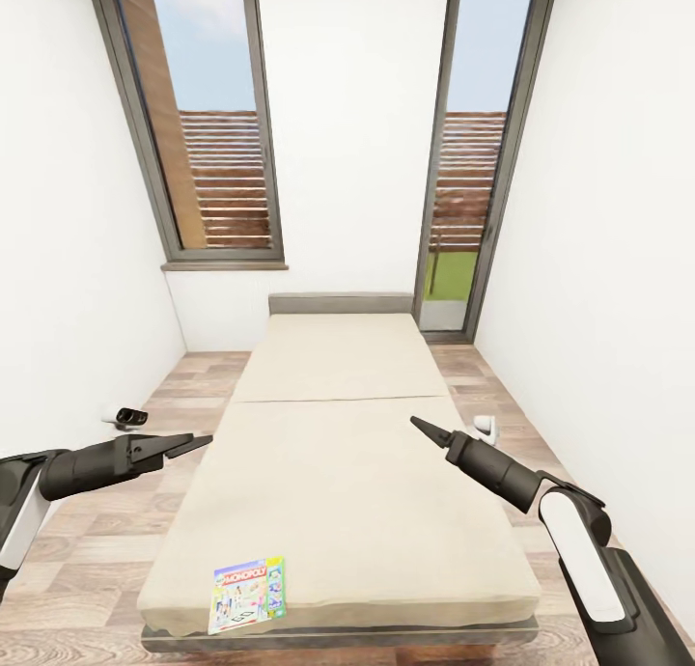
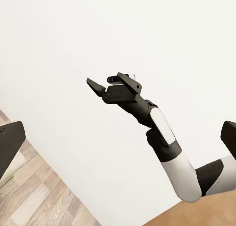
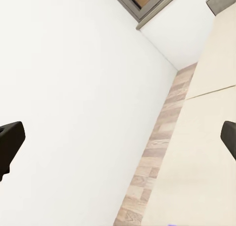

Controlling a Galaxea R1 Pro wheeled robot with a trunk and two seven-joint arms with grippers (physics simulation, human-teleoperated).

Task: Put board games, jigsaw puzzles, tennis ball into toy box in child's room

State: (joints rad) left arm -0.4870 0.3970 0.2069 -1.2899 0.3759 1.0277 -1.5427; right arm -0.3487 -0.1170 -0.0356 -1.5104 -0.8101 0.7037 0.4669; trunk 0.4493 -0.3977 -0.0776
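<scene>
Right, I'm parked at the foot of the bed (image 1: 338, 454) with both arms held out over it. The Monopoly game (image 1: 247, 595) lies flat at the near edge of the mattress, toward my left corner, with its lower edge reaching the mattress's lip. I see just the one game on the bed.

The left gripper (image 1: 179, 445) hangs above the bed's left edge, jaws apart and empty. The right gripper (image 1: 425, 427) hovers over the mattress on my right; the left wrist view shows its jaws (image 2: 105, 86) spread, holding nothing.

My worry is that box. It is thin and flat on soft bedding, so the jaws may find no edge to bite. A clumsy nudge could slide it off the lip onto the floor (image 1: 87, 560). It also sits very close under me, so I judge the reach awkward: the left arm must fold back and down.

The toy box, the counter and the other toys lie outside my frames, so I cannot report any contents.
</scene>
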